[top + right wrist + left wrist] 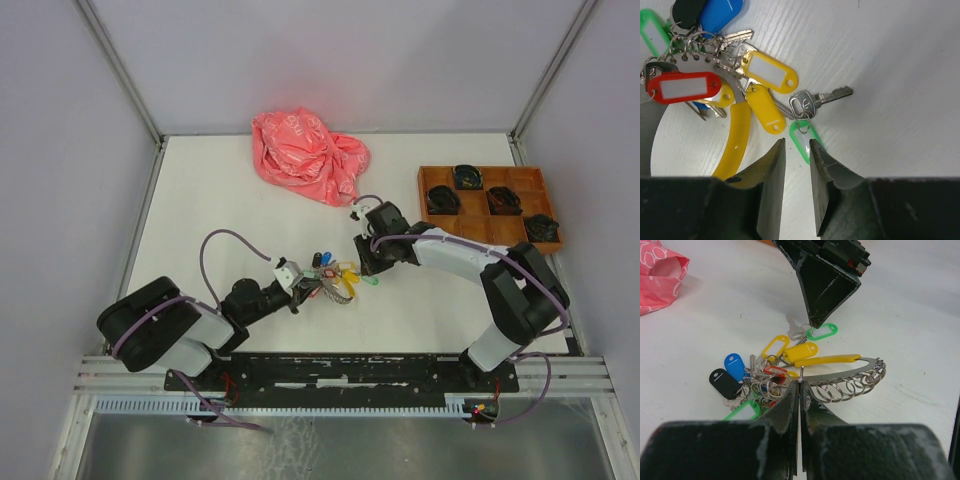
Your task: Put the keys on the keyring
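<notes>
A white table (200,200) is sitting between plain grey walls, with a crumpled pink bag (308,155) lying at its far edge and an orange tray (478,228) of compartments resting by the far right corner. Near the middle of the table, somewhat toward the near edge, the keyring (860,360), a curved metal band with a yellow grip and a row of small rings, is held up at one end among a bunch of yellow (767,72), blue (734,365) and black (724,382) tags. The left gripper (799,385) is pinching the thin band of the keyring, its fingers pressed together. A red tag (684,87) is lying in the bunch against the band. The key with the green tag (820,100) is lying loose on the table just beside the bunch. The right gripper (797,147) is pointing down over the green tag (802,140), its fingers standing slightly apart; whether they are touching the tag cannot be told.
</notes>
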You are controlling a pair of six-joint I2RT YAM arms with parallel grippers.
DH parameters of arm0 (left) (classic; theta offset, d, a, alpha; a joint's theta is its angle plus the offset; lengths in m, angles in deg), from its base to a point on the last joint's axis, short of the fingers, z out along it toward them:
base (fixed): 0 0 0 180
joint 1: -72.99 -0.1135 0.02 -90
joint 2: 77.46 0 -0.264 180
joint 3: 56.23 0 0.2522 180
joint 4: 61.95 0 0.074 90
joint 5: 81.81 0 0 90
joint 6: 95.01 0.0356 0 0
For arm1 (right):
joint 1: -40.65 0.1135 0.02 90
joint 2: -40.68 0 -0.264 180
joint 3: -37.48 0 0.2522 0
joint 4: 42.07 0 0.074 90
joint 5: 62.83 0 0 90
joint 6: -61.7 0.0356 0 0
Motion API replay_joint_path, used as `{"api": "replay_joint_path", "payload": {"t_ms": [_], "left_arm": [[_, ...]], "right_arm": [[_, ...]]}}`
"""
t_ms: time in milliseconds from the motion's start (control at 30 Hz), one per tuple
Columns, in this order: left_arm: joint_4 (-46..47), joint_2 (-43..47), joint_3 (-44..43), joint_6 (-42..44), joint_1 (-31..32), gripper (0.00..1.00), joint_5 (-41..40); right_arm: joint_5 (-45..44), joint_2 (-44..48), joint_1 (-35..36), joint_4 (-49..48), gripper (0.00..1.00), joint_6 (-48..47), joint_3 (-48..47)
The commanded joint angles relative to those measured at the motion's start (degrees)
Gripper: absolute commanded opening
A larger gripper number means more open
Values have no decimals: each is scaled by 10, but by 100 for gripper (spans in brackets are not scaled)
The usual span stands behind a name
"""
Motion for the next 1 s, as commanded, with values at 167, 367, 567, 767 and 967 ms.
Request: {"api": "replay_joint_path", "payload": {"t_ms": [167, 367, 567, 767, 967], "left_arm": [[68, 0, -9, 52, -2, 3, 18], [55, 4, -11, 87, -2, 3, 81], [57, 6, -8, 90, -2, 3, 77], [61, -3, -12, 87, -2, 3, 79], [55, -8, -17, 86, -3, 3, 76]], "right_arm": [[8, 98, -8, 52, 73, 28, -6], [21, 102, -24, 28, 73, 73, 9], [19, 72, -29, -57, 53, 171, 37], [10, 38, -29, -113, 41, 209, 55], [-15, 23, -29, -127, 33, 217, 69]]}}
